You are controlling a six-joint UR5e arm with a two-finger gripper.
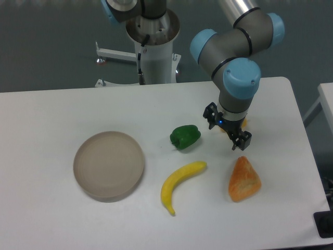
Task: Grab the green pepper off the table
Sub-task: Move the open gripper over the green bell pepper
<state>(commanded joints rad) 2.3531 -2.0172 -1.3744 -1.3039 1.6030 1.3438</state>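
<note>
We see the green pepper (184, 137) lying on the white tabletop (47, 114), a little right of the middle of the surface, glossy and lumpy, with nothing touching it. Just below it and slightly to the right lies a yellow banana (179, 184), curved, its upper end pointing toward the pepper's lower right and its lower end pointing toward the front edge; the 2 are near each other but apart. To the right of the banana rests an orange-yellow pepper (244, 179), roughly triangular in outline, also free of any contact. To the left of the green pepper, well apart from it, sits a round beige plate (109, 165), and we see nothing on it. The end effector (227, 130) hangs to the right of the green pepper and above the orange-yellow pepper, clear of both; its 2 dark fingers stand apart, with nothing between them, and a small blue light shows on its body. Above it we see the wrist of the arm (237, 49), grey with light-blue caps, reaching in from the upper right. The arm's base column (154, 49) stands behind the far edge of the tabletop, near the top middle of the view.
</note>
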